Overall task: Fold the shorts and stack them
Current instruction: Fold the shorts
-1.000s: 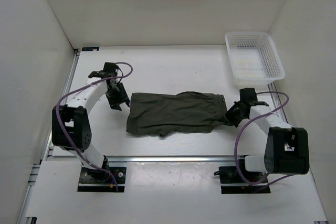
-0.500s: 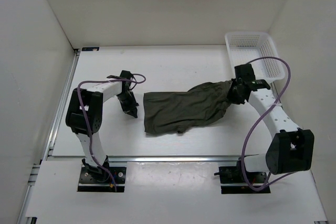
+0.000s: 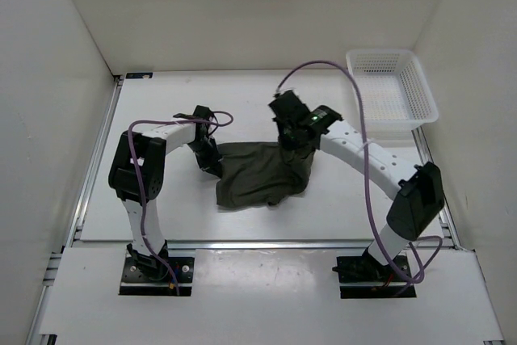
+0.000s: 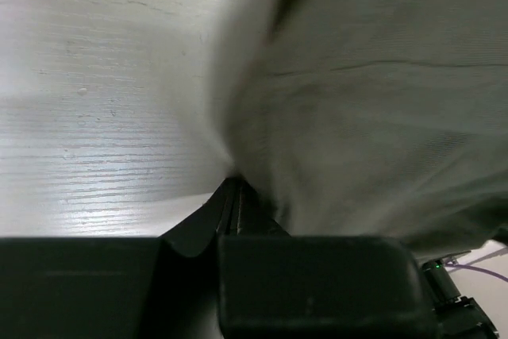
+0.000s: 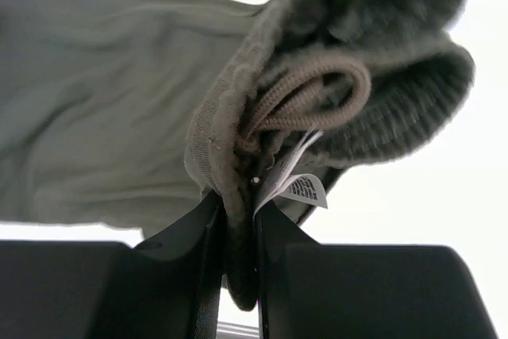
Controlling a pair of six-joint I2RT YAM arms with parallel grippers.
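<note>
The dark olive shorts lie bunched in the middle of the table, with their right end lifted. My right gripper is shut on the waistband and holds it up over the middle of the shorts. The right wrist view shows the jaws pinching the ribbed waistband, with the drawstring and a small white tag right beside them. My left gripper is shut, with its tips touching the shorts' left edge. I see no cloth between its fingers.
A white mesh basket stands at the back right corner. White walls close in the table at the back and on both sides. A metal rail runs along the near edge by the arm bases.
My right gripper has carried the waistband from the right side up and leftward over the shorts, doubling the cloth over. My left gripper has moved right, up to the shorts' left edge.
</note>
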